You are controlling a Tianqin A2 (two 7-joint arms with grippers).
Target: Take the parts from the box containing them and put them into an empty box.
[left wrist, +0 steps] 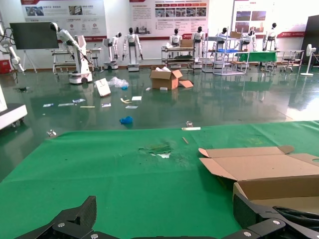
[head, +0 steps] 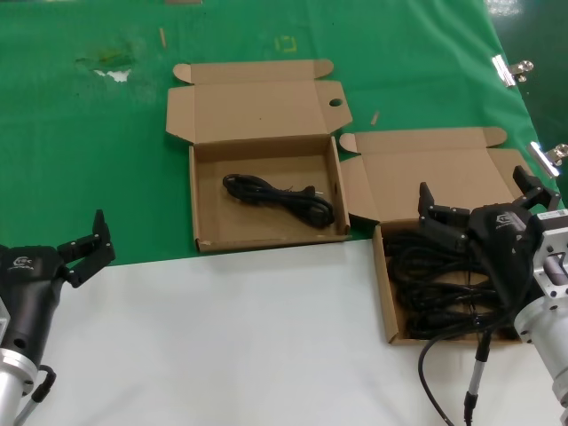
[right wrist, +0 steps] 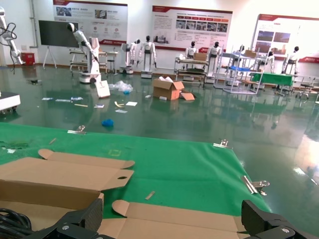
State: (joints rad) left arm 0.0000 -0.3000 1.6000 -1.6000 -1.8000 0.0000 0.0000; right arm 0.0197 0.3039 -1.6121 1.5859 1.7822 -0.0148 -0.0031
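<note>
The right gripper hangs wide open over the full box of cords (left gripper open too, off beside).

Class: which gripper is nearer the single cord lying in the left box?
Right. The right gripper hangs over the full box beside the cord; the left gripper sits farther off.

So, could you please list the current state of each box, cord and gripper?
Left box: lid open, one cord inside.
Right box: lid open, holds a pile of cords.
Left gripper: open, empty, over the table edge.
Right gripper: open, empty, above the right box.
</note>
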